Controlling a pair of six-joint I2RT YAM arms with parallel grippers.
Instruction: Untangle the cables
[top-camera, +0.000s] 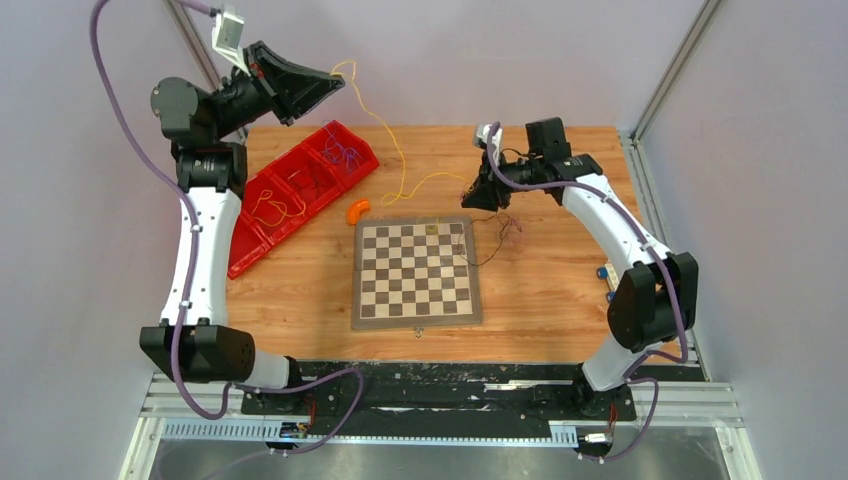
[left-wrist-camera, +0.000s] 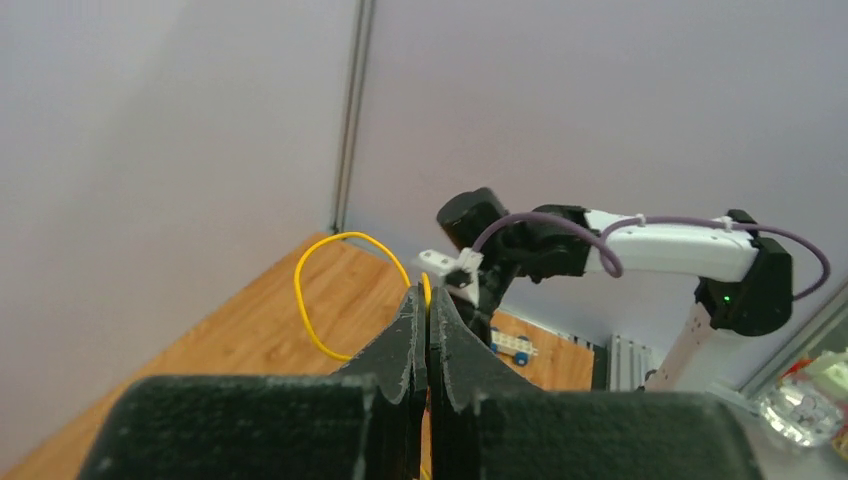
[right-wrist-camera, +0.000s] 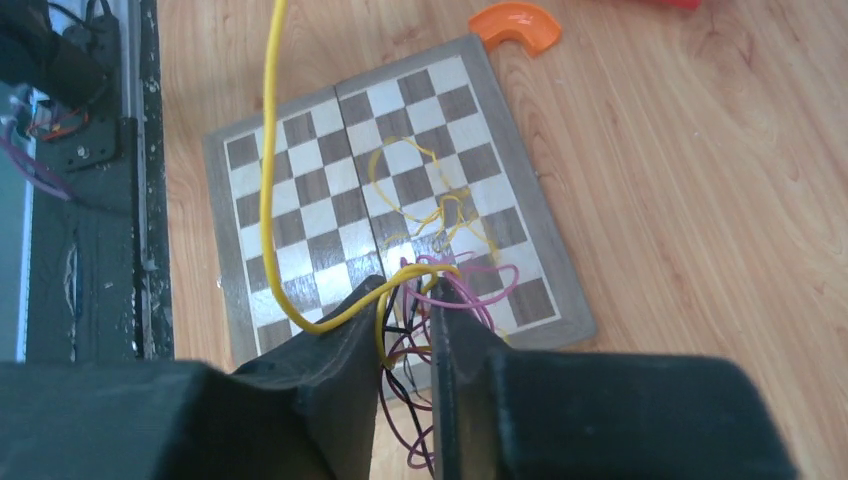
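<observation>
My left gripper is raised high at the back left, shut on a yellow cable. That cable loops out past its tips and hangs down across the table to my right gripper. The right jaws stand close together on a tangle: the thick yellow cable hooks between the tips, with purple cables and a black one bunched in the narrow gap. A thinner yellow wire trails onto the chessboard. The tangle's loose ends hang beside the board's right edge.
The chessboard lies mid-table. A red divided tray holding more wires sits at the left. An orange curved piece lies by the board's far left corner. A small toy car sits at the right edge.
</observation>
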